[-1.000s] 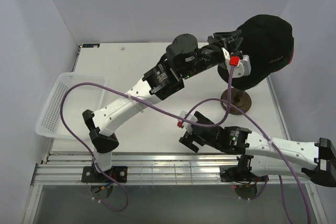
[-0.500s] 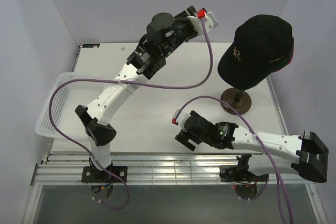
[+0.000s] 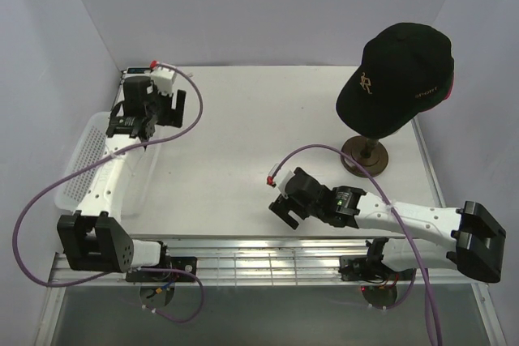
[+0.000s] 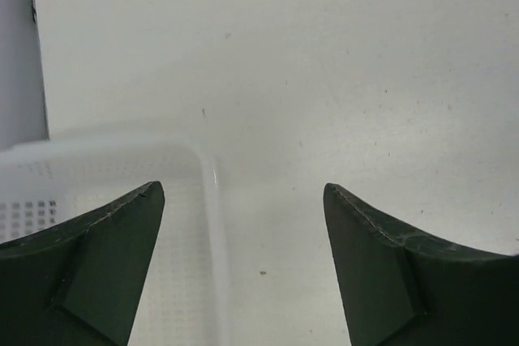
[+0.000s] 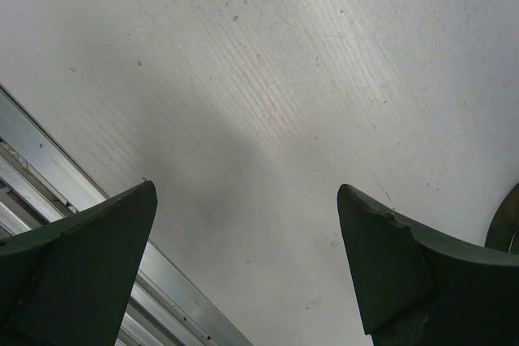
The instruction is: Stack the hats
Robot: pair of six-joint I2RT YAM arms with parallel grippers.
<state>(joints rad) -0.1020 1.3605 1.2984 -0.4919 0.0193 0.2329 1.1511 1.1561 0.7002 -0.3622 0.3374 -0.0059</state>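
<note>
Okay so, the black cap (image 3: 401, 70) sits on top of the stand at about 2 o'clock on the table (image 3: 243, 143), brim pointing toward 8 o'clock, gold emblem facing the camera. A thin pink edge (image 3: 451, 85) peeks out under it on the right side, so at least one more hat is underneath. I can't see any blue or green one anywhere, and my guess is they're buried in that same pile. Only the dark round base (image 3: 366, 154) shows below the caps.

Left gripper (image 4: 242, 186) is over at 10 o'clock, hanging above the far corner of the white mesh basket (image 3: 75, 176), jaws spread wide with nothing between them. Right gripper (image 5: 245, 186) is low at around 5 o'clock, near the front rail, also spread wide and carrying nothing, just bare tabletop under it.

No loose hat shows on the table or in the bits of basket I can see, so I'd say the stacking is basically wrapped up. If a cap is hiding under the left arm, the next move would be dropping into the basket and pinching a brim. Otherwise both arms just need to park without bumping the stand.
</note>
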